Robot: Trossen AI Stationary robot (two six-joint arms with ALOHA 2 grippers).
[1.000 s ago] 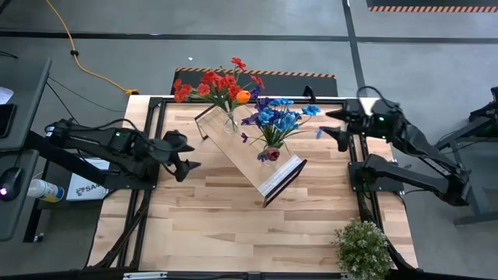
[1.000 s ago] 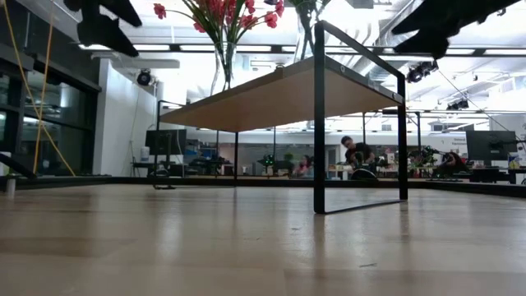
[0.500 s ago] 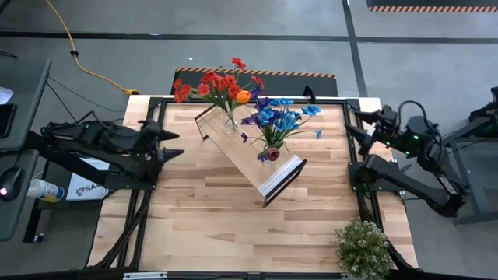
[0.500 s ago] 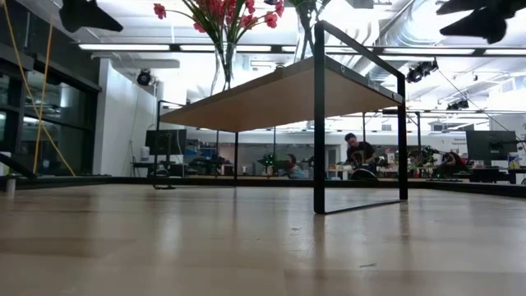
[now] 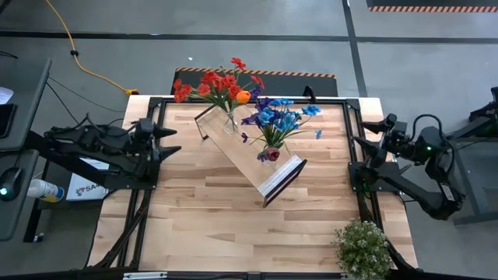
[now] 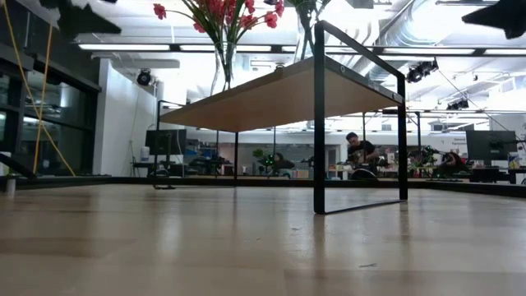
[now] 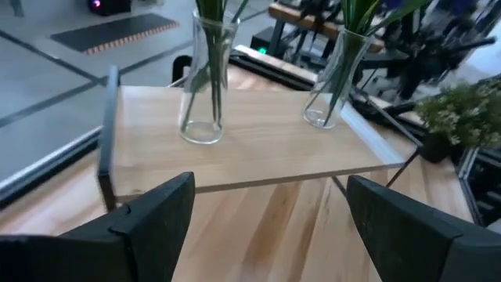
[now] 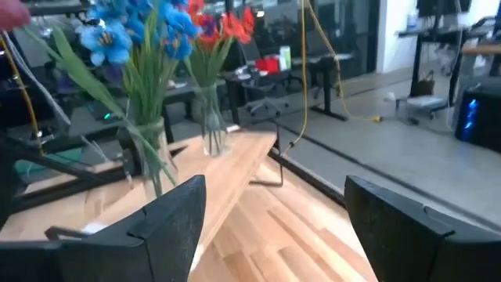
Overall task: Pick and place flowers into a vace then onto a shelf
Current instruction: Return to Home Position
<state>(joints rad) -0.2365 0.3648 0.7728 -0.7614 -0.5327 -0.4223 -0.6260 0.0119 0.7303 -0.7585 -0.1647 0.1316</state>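
Note:
The shelf (image 5: 247, 155), a light-wood board on a dark frame, stands at an angle on the table's far middle. Two clear glass vases stand on it: one (image 7: 205, 82) holds red and orange flowers (image 5: 218, 84), the other (image 7: 333, 78) blue and purple flowers (image 5: 278, 118). My left gripper (image 5: 167, 140) is open at the table's left edge. My right gripper (image 5: 359, 140) is open at the right edge. Both are clear of the shelf, with nothing between their fingers.
A bushy pale-green potted plant (image 5: 362, 247) stands at the table's near right corner. Bare tabletop (image 5: 226, 225) lies in front of the shelf. Dark frame rails (image 5: 152, 194) run along the table's sides. In the low view a person (image 6: 357, 153) is far back in the room.
Both grippers have drawn back from the shelf, the left toward the table's left edge and the right toward the right edge, and have stayed open. The shelf, vases and flowers have stayed where they were.

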